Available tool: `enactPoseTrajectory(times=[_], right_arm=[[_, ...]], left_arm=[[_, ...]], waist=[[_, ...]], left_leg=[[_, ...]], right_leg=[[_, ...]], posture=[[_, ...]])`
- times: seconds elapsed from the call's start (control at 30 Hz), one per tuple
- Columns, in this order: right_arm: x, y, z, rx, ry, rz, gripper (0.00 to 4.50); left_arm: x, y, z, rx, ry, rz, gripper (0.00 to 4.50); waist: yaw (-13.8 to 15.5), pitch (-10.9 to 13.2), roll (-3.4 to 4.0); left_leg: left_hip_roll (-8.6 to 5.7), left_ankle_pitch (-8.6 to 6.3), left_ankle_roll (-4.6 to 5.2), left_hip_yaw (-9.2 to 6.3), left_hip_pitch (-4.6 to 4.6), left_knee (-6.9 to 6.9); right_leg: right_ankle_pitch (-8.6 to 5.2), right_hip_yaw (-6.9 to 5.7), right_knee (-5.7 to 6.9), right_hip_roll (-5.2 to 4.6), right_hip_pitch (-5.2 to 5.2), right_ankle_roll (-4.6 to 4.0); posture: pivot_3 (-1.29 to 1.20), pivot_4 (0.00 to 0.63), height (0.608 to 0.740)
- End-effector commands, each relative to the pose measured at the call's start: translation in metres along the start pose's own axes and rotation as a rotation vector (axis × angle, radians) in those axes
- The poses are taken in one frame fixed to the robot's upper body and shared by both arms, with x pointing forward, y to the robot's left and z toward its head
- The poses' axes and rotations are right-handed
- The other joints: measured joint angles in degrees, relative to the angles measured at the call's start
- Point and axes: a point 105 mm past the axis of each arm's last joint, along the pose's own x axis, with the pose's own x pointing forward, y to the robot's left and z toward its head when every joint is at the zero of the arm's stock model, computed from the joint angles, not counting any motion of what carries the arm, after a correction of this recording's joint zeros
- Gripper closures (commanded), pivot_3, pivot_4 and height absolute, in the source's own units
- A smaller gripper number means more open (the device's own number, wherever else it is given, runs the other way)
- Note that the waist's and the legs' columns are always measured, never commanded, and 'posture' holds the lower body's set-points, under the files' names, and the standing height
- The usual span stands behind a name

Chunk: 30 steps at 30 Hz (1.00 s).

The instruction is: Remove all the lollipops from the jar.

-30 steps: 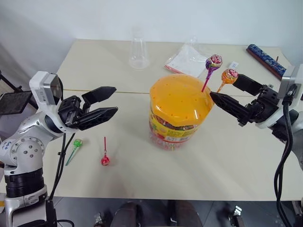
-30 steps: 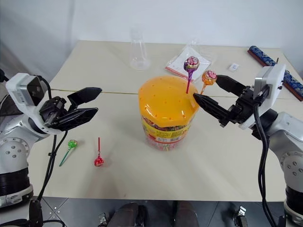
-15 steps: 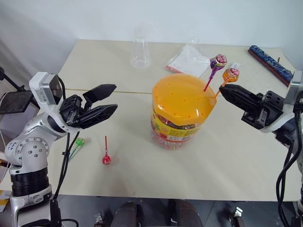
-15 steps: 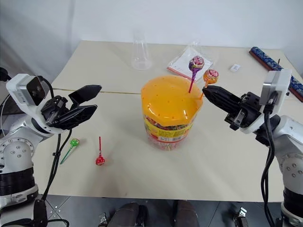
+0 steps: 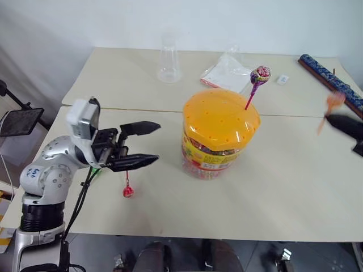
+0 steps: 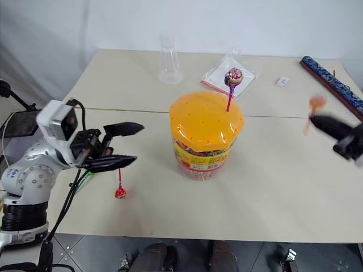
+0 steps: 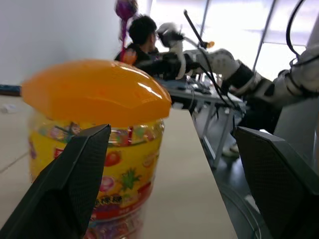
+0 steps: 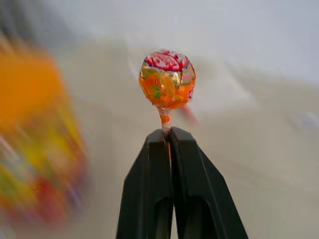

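jar (image 5: pixel 220 136): clear tub, orange holed dome lid, mid-table | purple-wrapped lollipop (image 5: pixel 260 74) stands in lid (far right side) | right gripper (image 8: pixel 169 144) clamped on orange-stick lollipop (image 8: pixel 167 78), right of jar; wrist view shows its swirl wrapper | left gripper (image 5: pixel 144 145) spread apart, left of jar | red-stick lollipop (image 5: pixel 127 191) on table, near left

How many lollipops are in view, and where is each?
3 clearly: one standing in the jar lid, one held by the right gripper, one lying on the table. Another may be hidden behind the left gripper.
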Motion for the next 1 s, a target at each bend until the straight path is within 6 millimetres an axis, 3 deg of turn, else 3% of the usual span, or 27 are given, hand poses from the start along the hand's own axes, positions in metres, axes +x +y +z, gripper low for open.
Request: enactPoseTrajectory(times=[0.03,0.2,0.33,0.43,0.63,0.7,0.77,0.93,1.0], right_arm=[[0.000,-0.013,-0.045,-0.137,0.229,-0.083,4.45],[0.003,-0.002,-0.094,-0.157,0.353,0.031,4.45],[0.004,-0.005,-0.101,-0.139,0.338,0.052,3.53],[0.007,-0.007,-0.094,-0.142,0.262,0.064,2.49],[0.012,0.025,-0.004,-0.086,-0.282,0.303,0.47],[0.012,0.041,0.034,-0.092,-0.444,0.373,0.47],[0.011,0.055,0.057,-0.088,-0.528,0.434,0.47],[0.023,0.100,0.115,-0.100,-0.668,0.581,0.47],[0.030,0.112,0.129,-0.086,-0.678,0.616,0.47]], left_arm=[[0.004,-0.006,0.001,0.080,0.041,-0.028,0.30],[0.002,-0.007,0.001,0.098,0.045,-0.010,0.30],[0.000,-0.006,0.005,0.110,0.041,0.016,0.30],[0.000,-0.005,0.009,0.111,0.016,0.037,0.30],[-0.006,0.005,0.029,0.064,-0.172,0.160,0.30],[-0.015,0.010,0.039,-0.022,-0.288,0.197,0.30],[-0.021,0.011,0.041,-0.085,-0.343,0.214,0.30],[-0.027,0.012,0.028,-0.119,-0.299,0.236,0.30],[-0.029,0.012,0.023,-0.124,-0.273,0.230,0.30]], waist=[[-0.2,0.0,-0.02],[-0.8,0.0,0.06],[-0.8,0.0,0.07],[-0.7,0.0,0.07],[-0.6,0.0,0.10],[-0.6,0.0,0.12],[-0.8,0.0,0.12],[-0.7,0.0,0.12],[-0.8,0.0,0.12]], left_leg=[[0.00,0.00,0.00,0.00,-0.01,0.01],[0.01,0.01,-0.01,0.14,0.08,0.03],[0.01,0.01,-0.02,0.09,0.03,0.03],[0.01,0.01,-0.01,0.07,0.04,0.06],[0.01,0.01,-0.01,-0.01,0.06,0.07],[0.02,0.01,-0.01,-0.03,0.07,0.08],[0.04,0.01,-0.01,-0.06,0.07,0.10],[0.04,-0.01,-0.08,-0.23,0.06,0.09],[0.00,-0.01,-0.08,-0.14,0.05,0.10]], right_leg=[[0.00,0.00,0.00,0.00,0.00,0.00],[0.00,0.15,0.07,0.00,-0.02,0.00],[0.00,0.10,0.02,0.00,-0.02,0.00],[0.00,0.10,0.02,-0.01,0.01,0.00],[0.01,0.09,0.05,-0.01,0.05,0.01],[0.01,0.08,0.08,-0.02,0.05,0.02],[0.01,0.09,0.12,-0.05,0.04,0.02],[0.01,0.01,0.21,-0.04,0.04,0.01],[0.01,0.02,0.19,-0.06,0.00,0.01]], posture=[[0.00,0.150,0.740],[0.00,0.150,0.740],[0.00,0.150,0.740],[0.00,0.150,0.740],[0.00,0.150,0.740],[0.00,0.150,0.740],[0.00,0.150,0.740],[0.00,0.150,0.740],[0.00,0.150,0.740]])
